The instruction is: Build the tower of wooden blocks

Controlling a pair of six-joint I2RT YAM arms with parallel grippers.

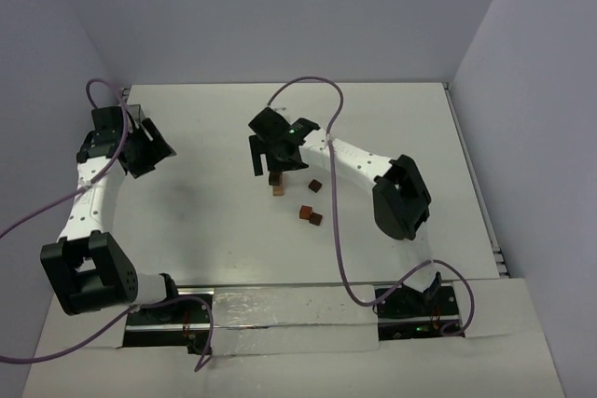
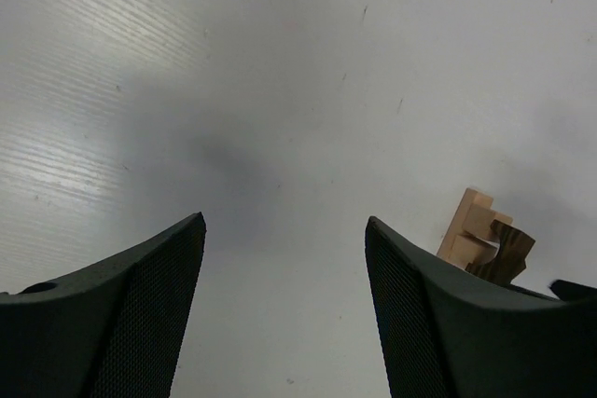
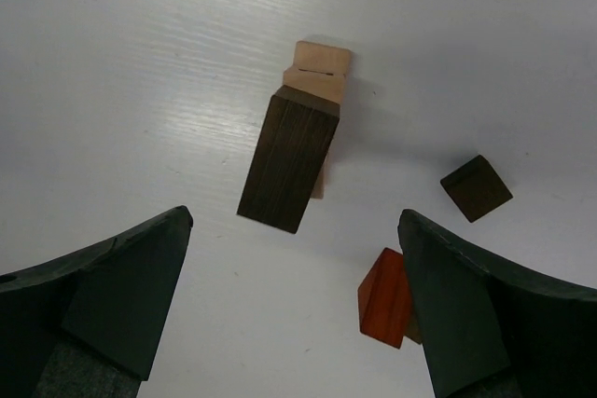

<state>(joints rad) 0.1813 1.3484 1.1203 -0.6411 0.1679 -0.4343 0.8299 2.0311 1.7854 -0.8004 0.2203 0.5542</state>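
we're over the white table (image 1: 392,118). the left arm bends up the left side of the top view and its left gripper (image 1: 160,154) sits in the upper left, well apart from the blocks. the right arm reaches in from the lower right, elbow folded at the right, and the right gripper (image 1: 270,167) hangs at centre, pointing down just above the wood block tower (image 1: 278,185).

on the right wrist view, the right gripper (image 3: 294,214) is spread wide. its two dark fingers (image 3: 112,295) fill the lower corners and grip nothing. the wood block tower (image 3: 298,137) stands between and beyond them, with a dark brown block on top of light tan ones. that view also shows what the overhead blurs: a dark cube (image 3: 476,188) at the right and a reddish block (image 3: 384,297) by the right finger, both loose on the table.

the left wrist view shows the left gripper (image 2: 284,221) released, fingers apart over bare table, and the wood block tower (image 2: 480,240) small at the lower right edge.

only the top view shows a greyish see-through box (image 1: 137,115), just behind the left gripper. we cannot tell what is in it.
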